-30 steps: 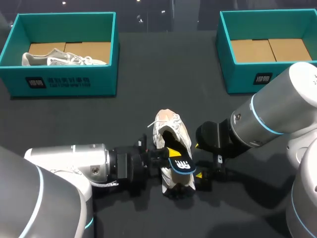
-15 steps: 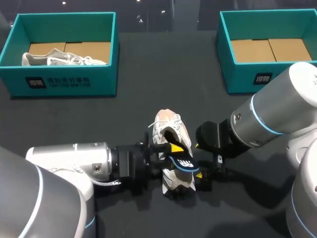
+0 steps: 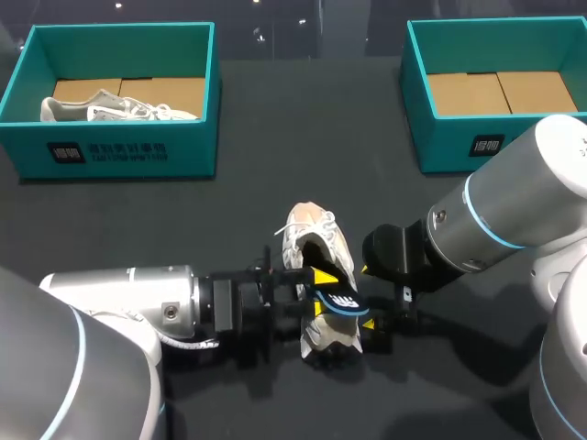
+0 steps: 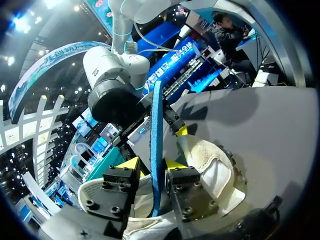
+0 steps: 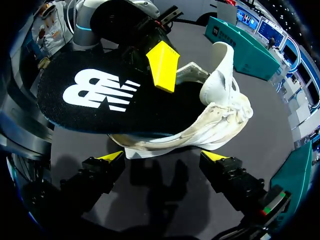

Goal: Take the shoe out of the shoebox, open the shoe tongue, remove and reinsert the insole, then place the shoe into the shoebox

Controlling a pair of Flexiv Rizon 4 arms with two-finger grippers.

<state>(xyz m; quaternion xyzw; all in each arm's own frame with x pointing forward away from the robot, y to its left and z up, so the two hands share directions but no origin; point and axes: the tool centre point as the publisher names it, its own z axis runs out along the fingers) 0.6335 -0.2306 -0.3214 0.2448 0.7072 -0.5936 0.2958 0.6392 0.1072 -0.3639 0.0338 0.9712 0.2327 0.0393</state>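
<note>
Item 1, shoe [image 3: 310,231]: white, laced, lying on the dark tabletop [image 3: 275,202] in the middle, between your two arms and well apart from both boxes. You are seeing its opening gaping, with the tongue [image 5: 222,62] standing up.

Item 2, insole [image 3: 341,299]: dark with a white logo. It is sticking up out of the shoe's opening at the heel end, one end raised clear of the shoe. In the left wrist view you are seeing it edge-on [image 4: 156,145].

Item 3, left gripper [image 3: 319,291]: coming in from the left, its fingers are part open around the insole, not pinching it, one yellow tip to each face [image 4: 131,163].

Item 4, right gripper [image 3: 369,295]: sitting beside the shoe's right flank. Its fingers are standing wide apart [image 5: 164,156], gripping nothing, with the shoe's side [image 5: 200,130] just ahead of them.

Item 5, left shoebox [image 3: 110,151]: teal, at the far left of the tabletop, holding a second white shoe [image 3: 110,108] lying on its cardboard floor.

Item 6, right shoebox [image 3: 459,137]: teal, at the far right, showing only its cardboard floor.
</note>
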